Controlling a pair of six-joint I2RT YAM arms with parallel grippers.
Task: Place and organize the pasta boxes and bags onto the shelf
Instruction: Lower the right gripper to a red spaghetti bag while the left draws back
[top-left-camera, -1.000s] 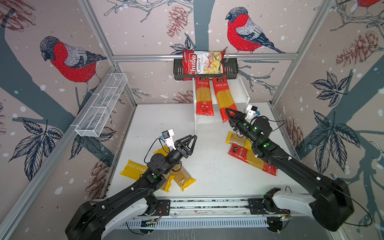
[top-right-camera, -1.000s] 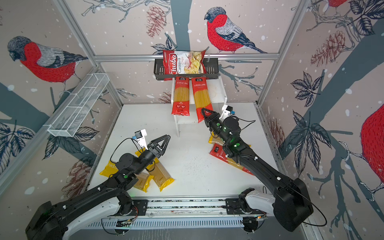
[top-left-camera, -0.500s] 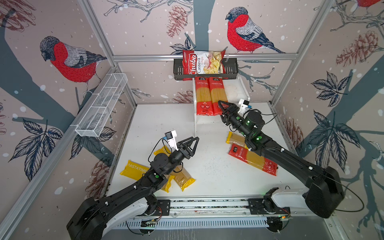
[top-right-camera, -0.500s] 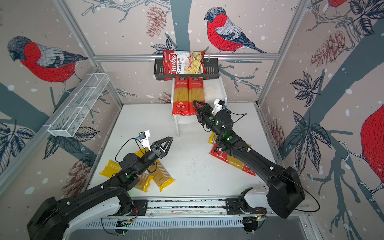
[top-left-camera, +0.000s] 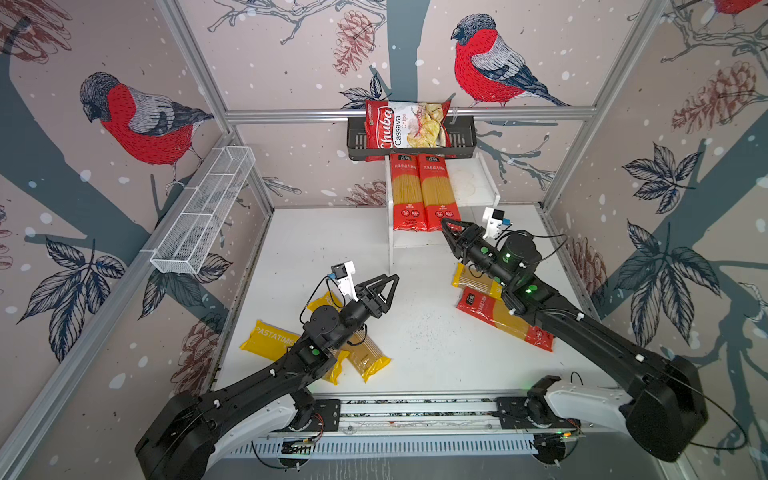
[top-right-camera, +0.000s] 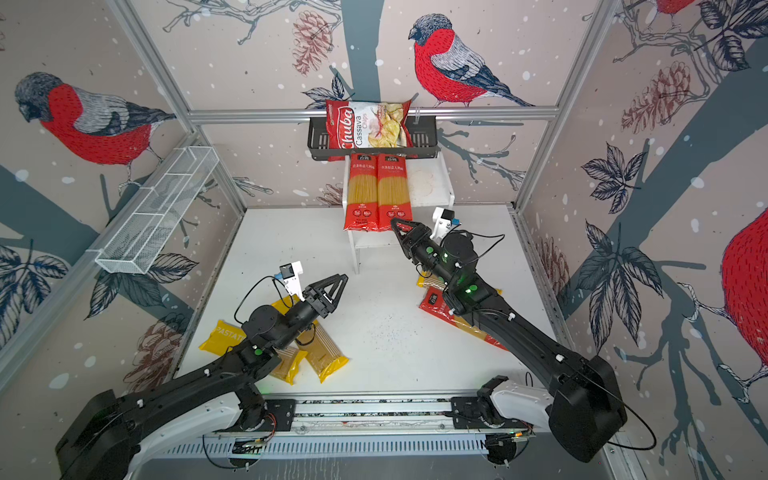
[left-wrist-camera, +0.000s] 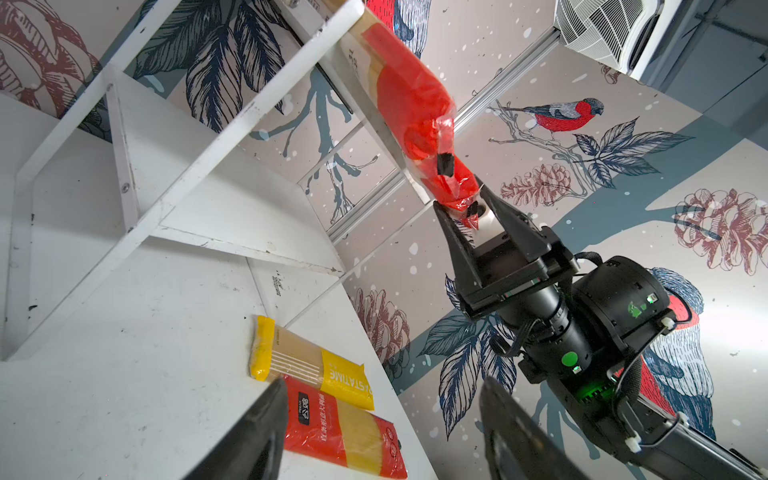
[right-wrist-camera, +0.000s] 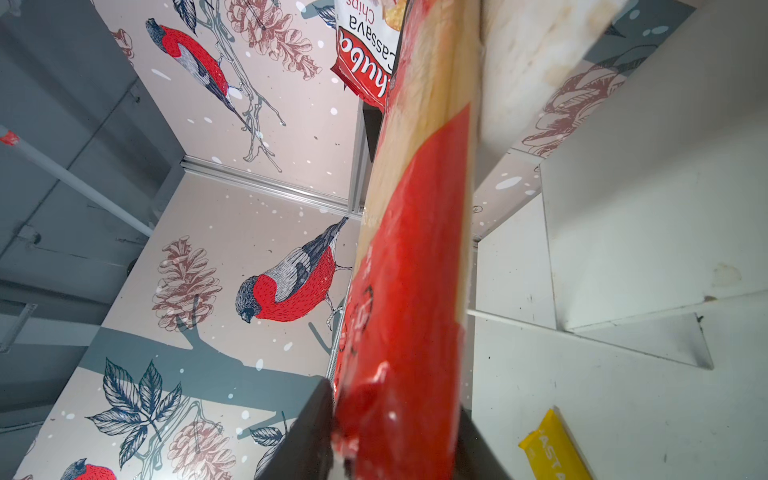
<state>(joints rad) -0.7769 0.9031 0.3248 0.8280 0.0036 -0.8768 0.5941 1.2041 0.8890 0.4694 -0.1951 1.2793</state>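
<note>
Red-ended spaghetti packs (top-left-camera: 405, 195), two of them, lie side by side on the top board of the shelf (top-left-camera: 478, 183). I've got my right tool (top-left-camera: 449, 226) closed partway on the near red end of the right-hand pack (top-left-camera: 439, 193). My left tool (top-left-camera: 390, 286) hangs wide open and empty over the table (top-left-camera: 415, 332), with yellow packs (top-left-camera: 270, 338) lying under its arm.

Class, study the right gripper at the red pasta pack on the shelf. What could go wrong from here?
The red pack overhangs the front edge of the shelf; the right gripper, jaws around its end, could drag it off when retreating.
A sideways push could skew the neighbouring pack.
</note>
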